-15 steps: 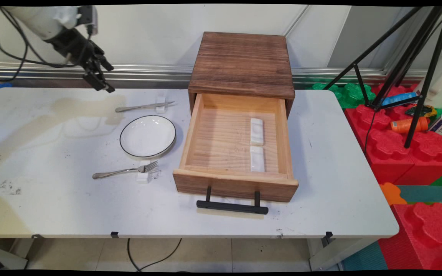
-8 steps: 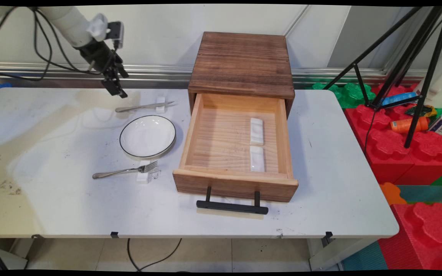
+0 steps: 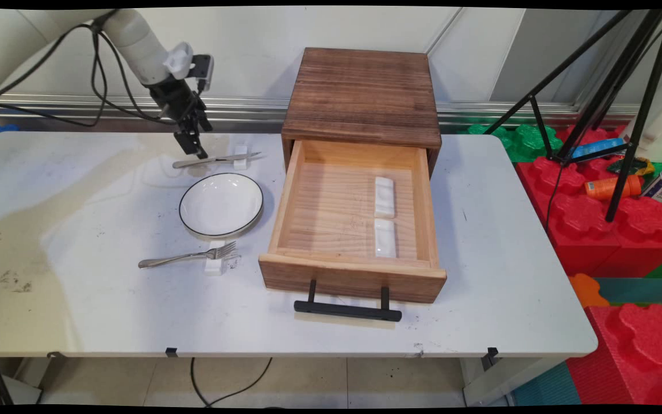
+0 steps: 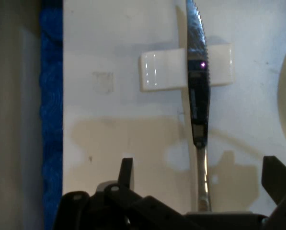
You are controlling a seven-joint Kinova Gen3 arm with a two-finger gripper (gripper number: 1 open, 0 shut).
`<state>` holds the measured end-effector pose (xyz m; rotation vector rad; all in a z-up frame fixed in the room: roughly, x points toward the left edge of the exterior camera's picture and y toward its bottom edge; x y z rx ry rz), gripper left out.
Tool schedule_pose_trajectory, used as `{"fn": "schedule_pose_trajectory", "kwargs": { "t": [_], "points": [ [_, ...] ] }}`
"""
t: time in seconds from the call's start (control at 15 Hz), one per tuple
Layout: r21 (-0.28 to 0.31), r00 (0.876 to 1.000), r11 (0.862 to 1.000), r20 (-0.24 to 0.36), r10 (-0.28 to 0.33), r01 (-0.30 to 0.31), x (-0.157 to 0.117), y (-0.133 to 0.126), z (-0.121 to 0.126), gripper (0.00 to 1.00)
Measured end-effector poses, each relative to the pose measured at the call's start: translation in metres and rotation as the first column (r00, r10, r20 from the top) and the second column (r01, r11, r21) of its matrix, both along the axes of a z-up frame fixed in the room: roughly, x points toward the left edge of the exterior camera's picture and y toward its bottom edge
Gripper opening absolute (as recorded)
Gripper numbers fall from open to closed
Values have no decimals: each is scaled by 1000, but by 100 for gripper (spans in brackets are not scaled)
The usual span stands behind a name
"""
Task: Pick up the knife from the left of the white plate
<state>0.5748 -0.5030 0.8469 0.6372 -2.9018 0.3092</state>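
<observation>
Gripper (image 4: 200, 175): jaws open, straddling knife (image 4: 198, 96); blade runs toward 12 o'clock, over rest (image 4: 159, 71).

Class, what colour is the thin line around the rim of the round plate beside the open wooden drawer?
Black, a thin ring around the white round plate; the main view shows it best.

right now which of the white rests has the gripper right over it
The rest under the knife, behind the plate. The open gripper hangs by that knife's handle; the fork's rest and two in the drawer lie farther off.
</observation>
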Motion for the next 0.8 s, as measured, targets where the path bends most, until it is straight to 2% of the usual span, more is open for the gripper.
{"fn": "schedule_pose_trajectory", "kwargs": {
  "t": [0.27,0.67,0.73,0.8],
  "points": [
    [25,1000,1000,-3,-13,13,-6,-15,-17,100],
    [49,1000,998,-11,-29,29,-12,-24,-32,100],
    [52,999,998,-13,-32,33,-13,-25,-34,0],
    [54,999,998,-14,-34,34,-14,-26,-36,0]
  ]
}}
